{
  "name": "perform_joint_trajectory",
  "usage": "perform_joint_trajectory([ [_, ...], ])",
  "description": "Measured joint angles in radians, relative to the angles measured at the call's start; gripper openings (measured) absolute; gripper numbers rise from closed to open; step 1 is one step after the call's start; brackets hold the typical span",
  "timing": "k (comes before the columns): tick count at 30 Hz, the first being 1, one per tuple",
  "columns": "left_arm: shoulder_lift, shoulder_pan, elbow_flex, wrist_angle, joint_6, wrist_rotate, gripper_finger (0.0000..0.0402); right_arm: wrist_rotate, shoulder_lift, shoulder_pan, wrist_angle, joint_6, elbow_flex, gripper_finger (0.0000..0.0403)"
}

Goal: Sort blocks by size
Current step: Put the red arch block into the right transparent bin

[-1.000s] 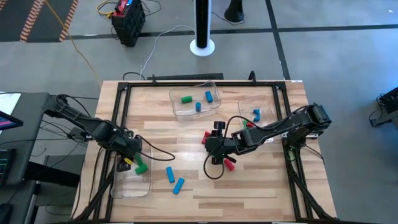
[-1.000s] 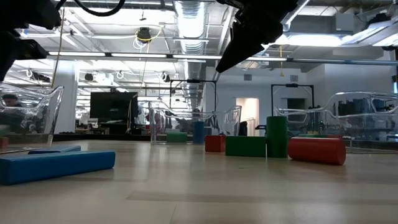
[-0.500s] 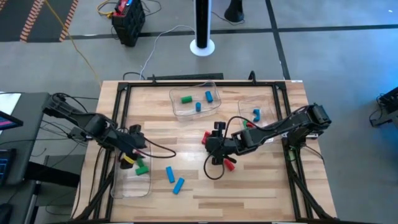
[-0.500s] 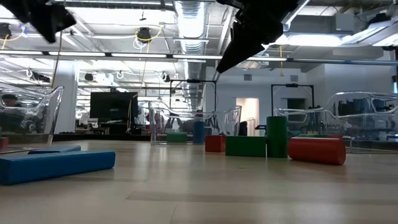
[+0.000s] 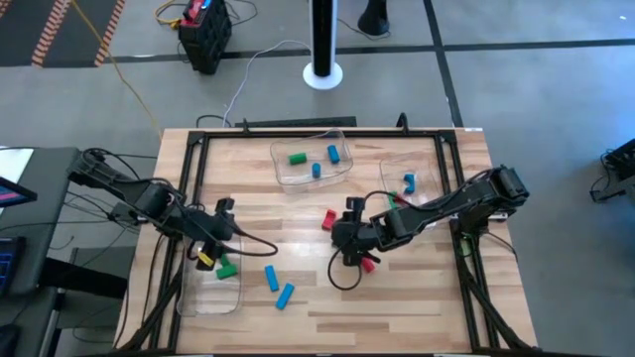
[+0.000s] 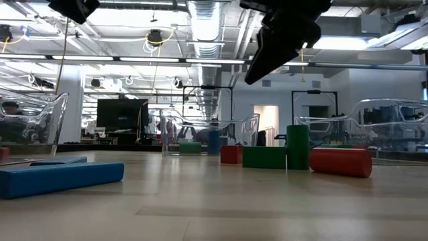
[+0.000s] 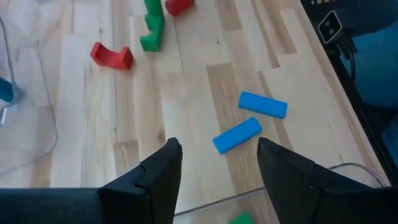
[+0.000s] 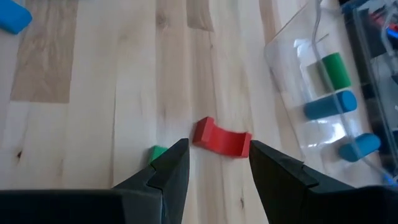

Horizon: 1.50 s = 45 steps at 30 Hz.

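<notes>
A wooden table (image 5: 397,297) is holding three clear trays (image 5: 310,177) and loose red, green and blue blocks (image 5: 278,287).

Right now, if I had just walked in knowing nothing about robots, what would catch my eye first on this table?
Probably the two dark arms reaching in over the wooden table: the left gripper open above a clear tray at the left edge, the right gripper open over the middle. Then the bright blocks: two blue blocks lying loose near the front, a curved red block by the right gripper, and green and blue ones in a tray at the back.
</notes>
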Motion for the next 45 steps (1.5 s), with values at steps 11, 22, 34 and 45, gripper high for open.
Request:
perform_joint_trajectory([
  [11,0.001,0.0,0.0,0.101,0.08,-0.017,0.0201,-0.092,0.0,-0.002,-0.074,0.066,0.0,0.0195],
  [22,0.108,0.0,0.0,0.108,0.13,-0.037,0.0201,-0.096,0.0,-0.002,-0.099,0.091,-0.001,0.0195],
  [34,0.217,0.025,0.0,0.164,0.202,-0.098,0.0201,-0.102,0.0,0.022,-0.215,0.174,-0.001,0.0195],
  [45,0.377,0.078,0.0,0.234,0.288,-0.08,0.0201,-0.124,0.0,0.051,-0.284,0.244,-0.001,0.0195],
])
